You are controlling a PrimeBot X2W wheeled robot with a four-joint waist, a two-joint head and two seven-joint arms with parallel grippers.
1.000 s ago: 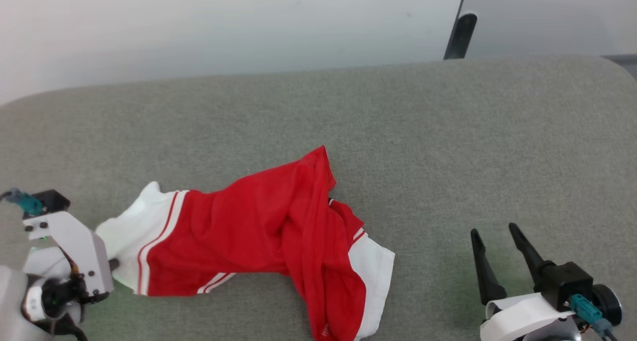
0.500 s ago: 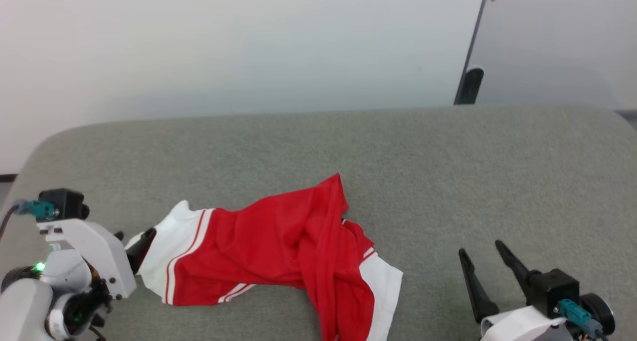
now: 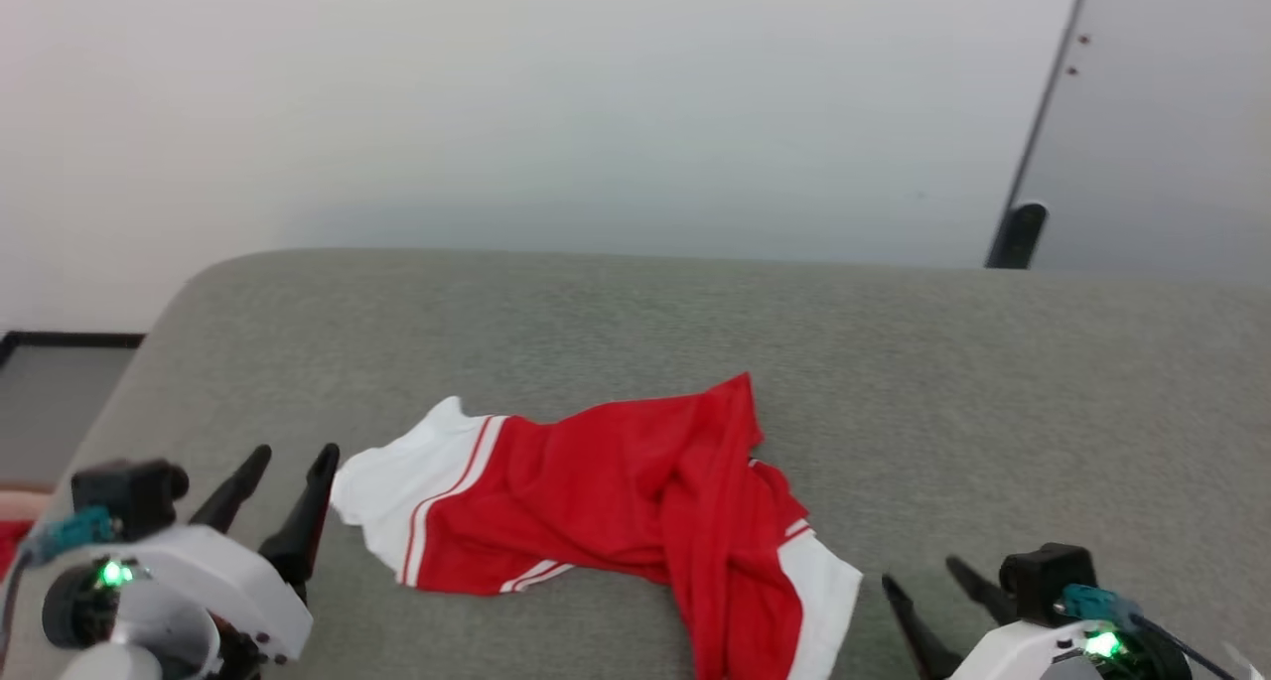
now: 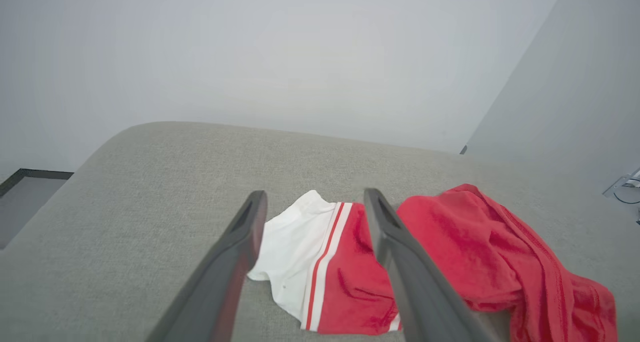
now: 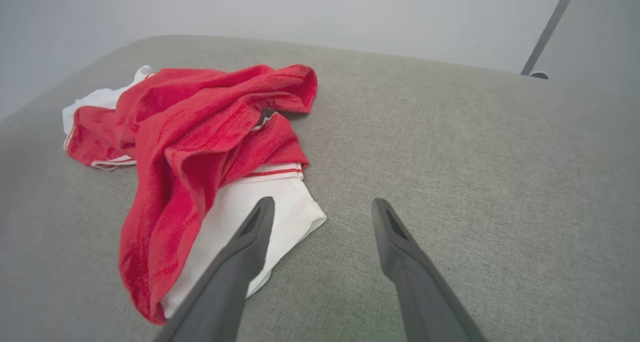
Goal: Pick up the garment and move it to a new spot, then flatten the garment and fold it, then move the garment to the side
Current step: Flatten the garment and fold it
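Cloth is lying in a heap in front of me: the soft red short-sleeved T-shirt with white sleeve ends [image 3: 616, 491] is sitting bunched on the grey-green upholstered cushion [image 3: 596, 313], toward its near side. One white sleeve is stretching out to the robot's left, and the other is slumping toward the near edge under a twisted red fold. The left gripper [image 3: 295, 454] is hovering just beside that stretched sleeve, its two dark fingers spread wide and gripping nothing. I'd say it's sitting there because it has just let go of that sleeve and is lifting away. The right gripper [image 3: 919, 573] is hanging near the other white sleeve, fingers likewise parted and empty. Nothing's flat yet. The body is doubling over itself, so spreading looks like the step in hand, with folding to come.
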